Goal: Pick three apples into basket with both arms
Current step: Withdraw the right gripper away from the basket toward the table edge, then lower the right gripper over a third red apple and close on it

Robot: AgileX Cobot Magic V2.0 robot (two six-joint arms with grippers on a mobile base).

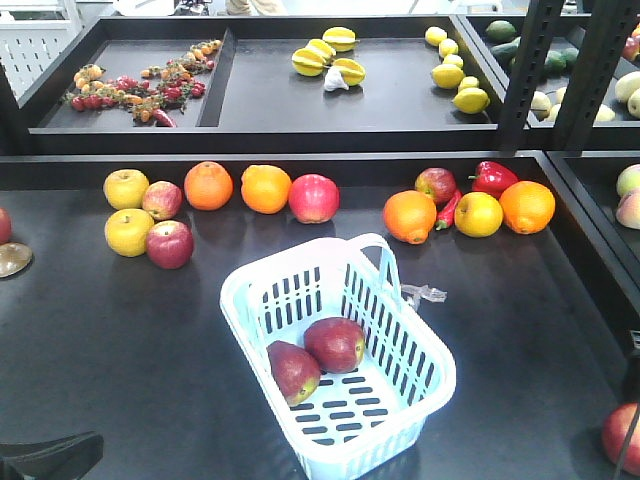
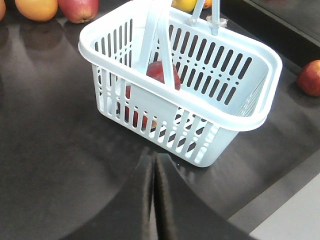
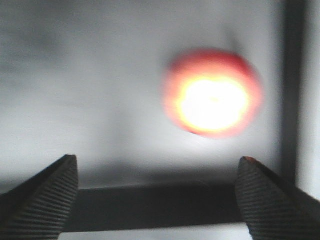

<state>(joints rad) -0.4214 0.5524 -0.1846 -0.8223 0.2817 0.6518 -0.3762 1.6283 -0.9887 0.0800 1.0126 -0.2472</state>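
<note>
The pale blue basket (image 1: 232,305) stands mid-table with two dark red apples (image 1: 335,343) (image 1: 293,372) lying in it. A third red apple (image 1: 622,437) rests on the table at the front right corner. In the left wrist view my left gripper (image 2: 154,156) is shut and empty, just in front of the basket (image 2: 250,120), through whose slots an apple (image 2: 159,71) shows. In the right wrist view my right gripper (image 3: 157,165) is wide open, and a blurred, glaring apple (image 3: 212,92) lies ahead of it, slightly right, clear of both fingers.
A row of fruit lines the table's back: oranges (image 1: 208,185), yellow apples (image 1: 126,188), other red apples (image 1: 313,198) and a red pepper (image 1: 493,177). Behind it, a raised tray holds starfruit (image 1: 325,58) and lemons (image 1: 458,85). Black rack posts (image 1: 530,70) stand at the right.
</note>
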